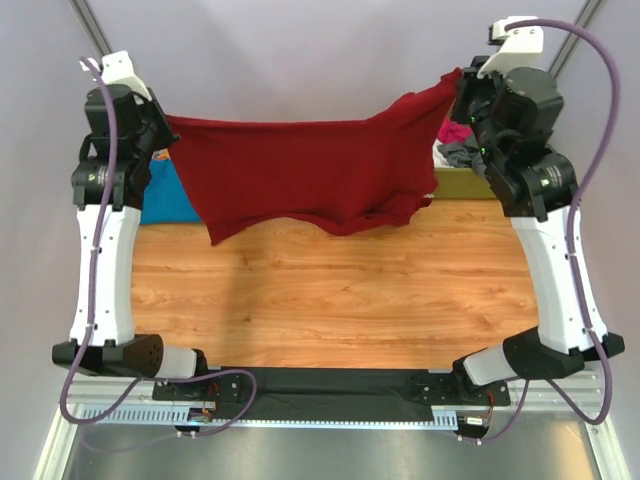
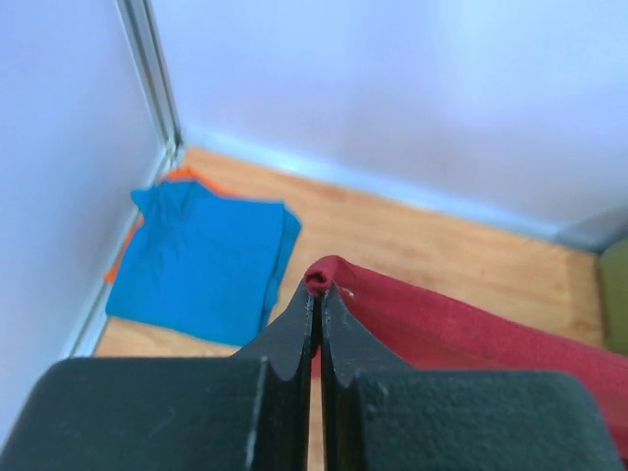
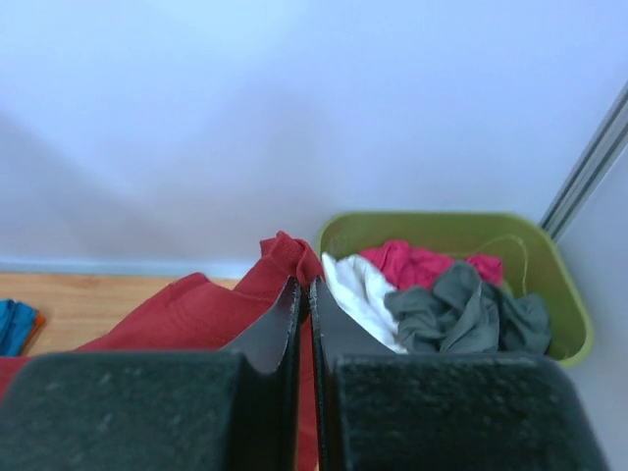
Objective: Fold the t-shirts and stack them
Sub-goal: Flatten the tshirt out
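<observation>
- Hanging between the two arms in the upper half of the overhead view, the dark red shirt (image 1: 310,170) is stretched left to right. Its long axis runs across the frame, and its lower hem droops toward the wooden table (image 1: 330,310).
- The left gripper (image 2: 317,289) is pinched closed on one top corner of the red cloth. A small fold pokes out just past its tips at the centre of its wrist view.
- The right gripper (image 3: 302,287) is likewise clamped on the opposite corner. It sits higher in the overhead frame than the left one, so the top edge slants.
- The teal-blue shirt (image 2: 201,260) lies folded on the table at the left, beside the left arm, which is the nearer one to it.
- A green bin (image 3: 442,231) holding pink, white and grey garments sits at the right, just beside the right gripper.
- My guess is that the next move lowers the shirt toward the lower part of the frame, both arms together, so it lands flat with its width taut.
</observation>
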